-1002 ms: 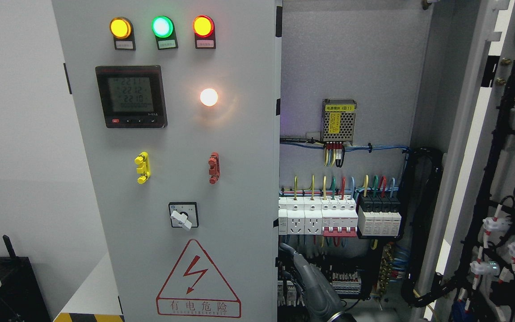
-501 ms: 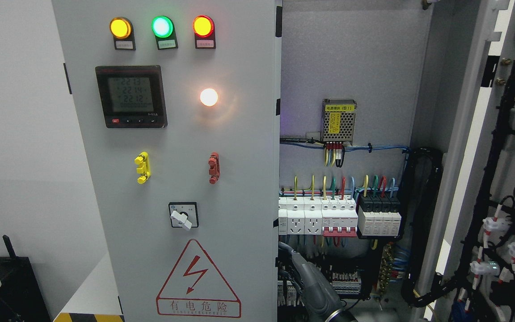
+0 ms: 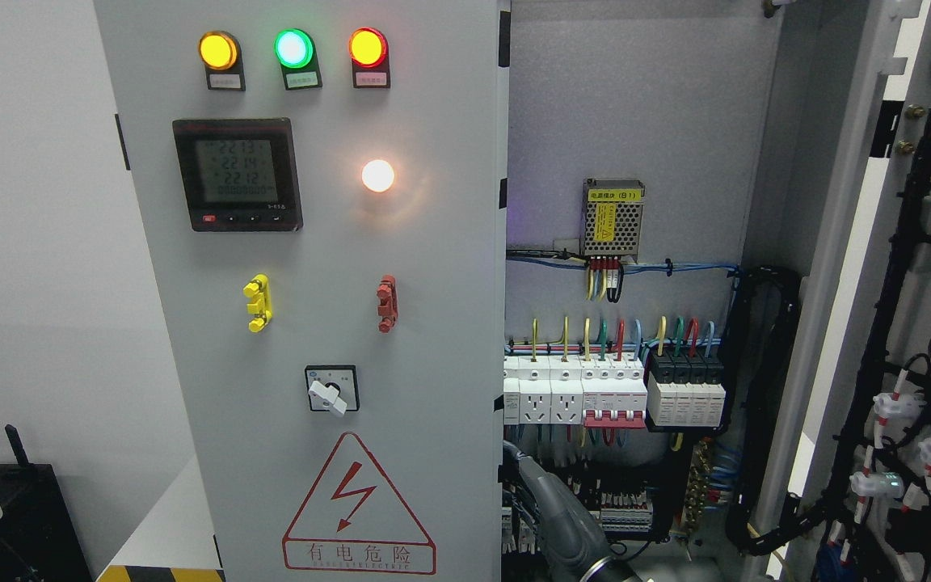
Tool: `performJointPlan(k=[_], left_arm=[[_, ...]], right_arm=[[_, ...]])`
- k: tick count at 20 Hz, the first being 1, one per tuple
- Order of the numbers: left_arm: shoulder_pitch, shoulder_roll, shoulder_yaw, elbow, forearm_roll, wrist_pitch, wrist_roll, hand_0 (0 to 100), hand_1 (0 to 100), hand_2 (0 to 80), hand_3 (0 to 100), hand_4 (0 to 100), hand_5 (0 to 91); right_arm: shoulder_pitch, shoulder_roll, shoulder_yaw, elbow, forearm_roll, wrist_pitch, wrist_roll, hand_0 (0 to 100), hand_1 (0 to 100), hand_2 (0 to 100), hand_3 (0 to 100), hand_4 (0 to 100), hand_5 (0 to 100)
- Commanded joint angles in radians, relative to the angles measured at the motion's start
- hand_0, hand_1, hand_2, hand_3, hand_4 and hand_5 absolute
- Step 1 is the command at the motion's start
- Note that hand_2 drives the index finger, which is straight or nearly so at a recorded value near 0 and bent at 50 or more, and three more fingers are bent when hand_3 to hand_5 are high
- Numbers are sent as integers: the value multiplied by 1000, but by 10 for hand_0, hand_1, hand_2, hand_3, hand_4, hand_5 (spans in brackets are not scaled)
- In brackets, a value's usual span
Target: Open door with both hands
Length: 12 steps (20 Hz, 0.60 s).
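The grey left door [image 3: 336, 242] of the electrical cabinet stands closed, carrying four lit lamps, a meter and a warning triangle. The right door [image 3: 918, 283] is swung wide open to the right, with its wired inner face showing. Between them the cabinet interior [image 3: 635, 121] is exposed. My right hand [image 3: 553, 508], grey, rises from the bottom edge just right of the left door's free edge, in front of the lower terminals. Most of the hand is cut off by the frame or hidden against the door edge. The left arm does not show.
Inside are a power supply [image 3: 612, 217] and a row of sockets and breakers [image 3: 611, 392] with coloured wires. Black cable bundles [image 3: 764, 404] run down the cabinet's right side. The left door also has a rotary switch [image 3: 331, 390]. A black box [image 3: 5, 517] sits at the lower left.
My right hand has shifted slightly toward the left door's edge. Both doors stay where they were.
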Motion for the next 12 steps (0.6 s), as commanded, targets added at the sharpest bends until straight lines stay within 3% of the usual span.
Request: performJointPlan(k=[1,3,12], left_arm=[[-15,0,0,0,0,0,-2,0,0,0,0,0,0],[-15,0,0,0,0,0,-2,0,0,0,0,0,0],[-15,0,0,0,0,0,-2,0,0,0,0,0,0]], right_arm=[[-9,17,-2,20,-1,-2,5,383,0,0,0,0,0],[-7,17,0,20,-32,0,22,383,0,0,0,0,0],[-12,15,3,30,-67,0,25,384,0,0,0,0,0]])
